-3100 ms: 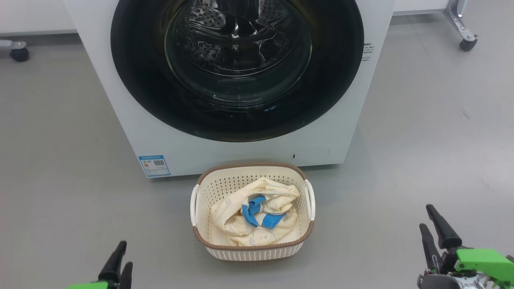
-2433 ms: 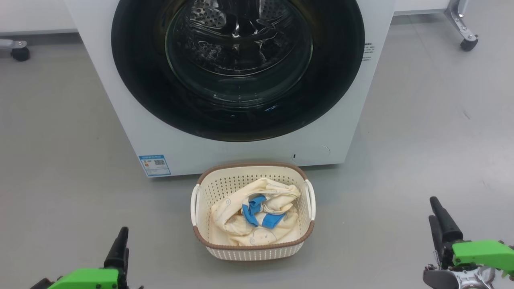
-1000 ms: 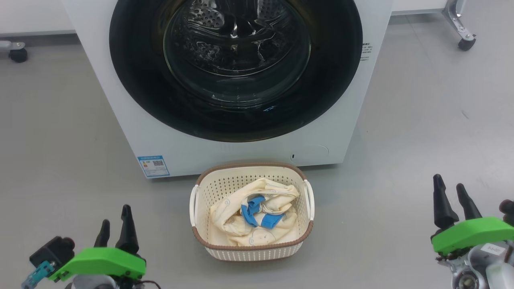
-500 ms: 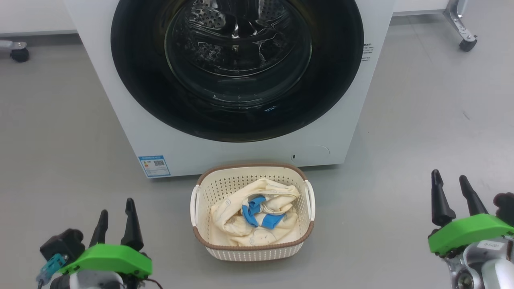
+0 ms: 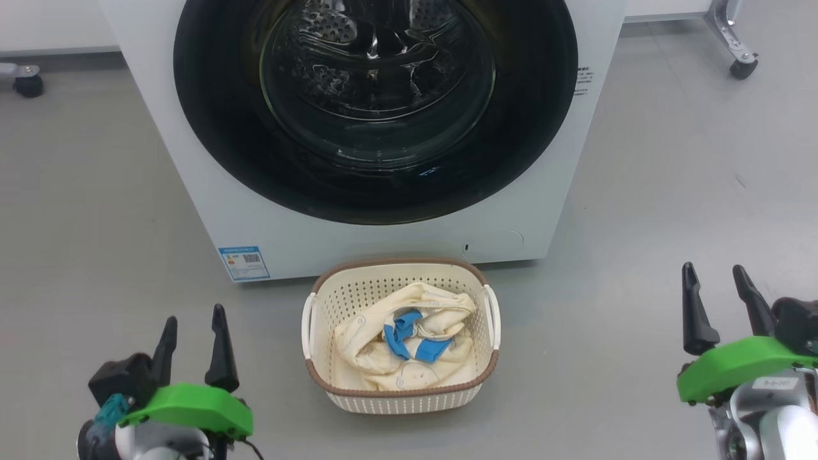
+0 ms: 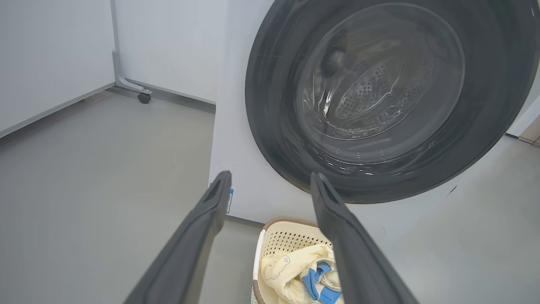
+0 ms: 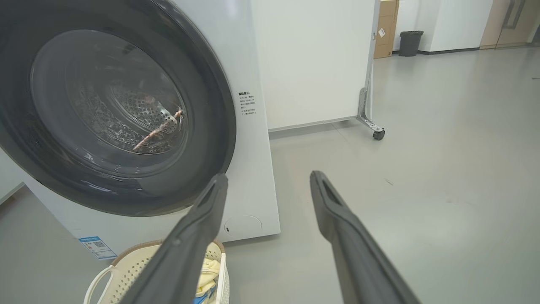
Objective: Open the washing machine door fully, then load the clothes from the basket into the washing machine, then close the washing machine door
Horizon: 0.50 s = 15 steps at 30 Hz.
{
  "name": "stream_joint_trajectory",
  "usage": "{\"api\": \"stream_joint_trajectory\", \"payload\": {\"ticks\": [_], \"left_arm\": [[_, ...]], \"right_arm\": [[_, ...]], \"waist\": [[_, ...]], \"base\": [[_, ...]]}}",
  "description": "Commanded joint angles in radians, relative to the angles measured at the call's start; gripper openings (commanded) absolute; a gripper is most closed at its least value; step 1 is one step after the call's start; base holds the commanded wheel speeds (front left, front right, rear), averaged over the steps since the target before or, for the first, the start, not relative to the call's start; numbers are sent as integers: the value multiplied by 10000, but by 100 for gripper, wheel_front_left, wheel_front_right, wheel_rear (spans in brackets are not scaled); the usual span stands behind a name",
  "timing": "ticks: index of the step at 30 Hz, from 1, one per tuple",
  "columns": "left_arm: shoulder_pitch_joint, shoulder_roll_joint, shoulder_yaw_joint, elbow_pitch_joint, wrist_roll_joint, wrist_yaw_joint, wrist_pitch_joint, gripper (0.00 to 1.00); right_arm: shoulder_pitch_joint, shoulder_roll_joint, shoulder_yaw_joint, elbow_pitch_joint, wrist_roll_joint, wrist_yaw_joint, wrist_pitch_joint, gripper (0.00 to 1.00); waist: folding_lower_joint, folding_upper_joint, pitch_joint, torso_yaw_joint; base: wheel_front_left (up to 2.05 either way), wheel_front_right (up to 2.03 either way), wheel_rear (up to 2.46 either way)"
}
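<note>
Glossy black rim and bulging glass: the large round washing machine door (image 5: 376, 108) sits shut on the big white front-loading washing machine (image 5: 204, 211), far centre. It likely swings rigid and heavy, its face slick, so its outer edge seems the place to hook. Just nearer, the small cream perforated basket (image 5: 399, 263) holds the soft yellow clothes (image 5: 383, 358). The left gripper (image 5: 194, 314) and right gripper (image 5: 713, 267) hover near left and near right, fingers spread wide, empty.
</note>
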Motion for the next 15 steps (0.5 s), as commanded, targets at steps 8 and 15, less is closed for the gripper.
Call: {"api": "stream_joint_trajectory", "payload": {"ticks": [8, 15], "left_arm": [[-744, 278, 149, -214, 997, 33, -338, 100], [-877, 293, 43, -73, 1751, 83, -541, 100]], "right_arm": [[-527, -104, 205, -630, -1188, -27, -228, 100], [-512, -104, 180, -804, -2111, -29, -341, 100]], "waist": [[0, 0, -1, -24], [0, 0, -31, -9]], "base": [[0, 0, 0], [0, 0, 0]]}}
